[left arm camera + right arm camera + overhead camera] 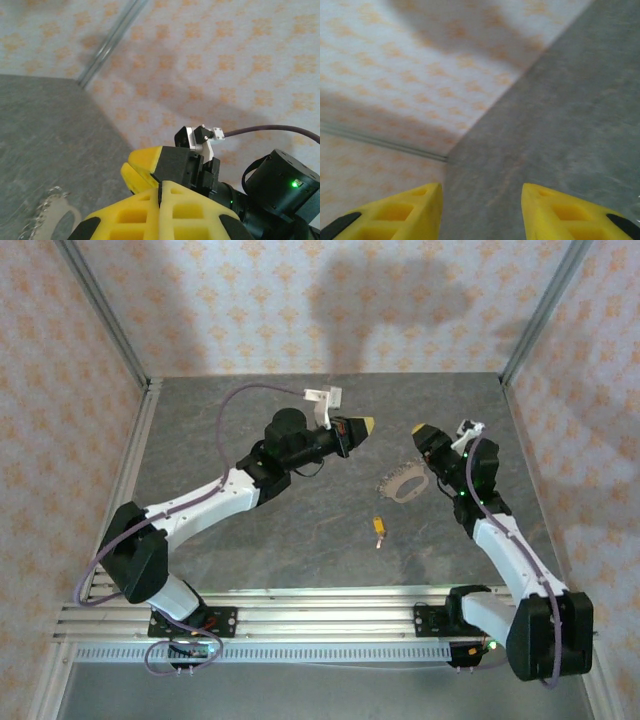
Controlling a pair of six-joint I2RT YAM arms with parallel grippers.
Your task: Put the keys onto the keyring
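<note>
Left tool [366,425]: I see its two yellow fingers [135,215] pressed together along one seam. It is held up off the table and points right, toward the other arm.
Right tool [420,429]: I see its fingers [560,210] standing apart, with grey table and patterned wall showing through the gap in its own wrist view. It points left, so the two tools face each other nose to nose, near but not touching. From the left wrist I see its yellow tip [142,167] just past my own fingers.
Keyring [406,483]: a thin pale oval loop lying flat on the table, just on the near side of the right tool and beside that arm's wrist. Its small tooth-like pieces run along the side toward the left arm. I also catch it low in the left wrist view [52,210].
Key [379,528]: one tiny key with an orange-yellow head and a pale blade, lying on the table. It sits nearer the arm bases than the keyring, apart from it and between the two arms, touched by neither tool.
Table [300,530]: grey and mottled like stone.
Walls [300,300]: pale with an orange pattern.
</note>
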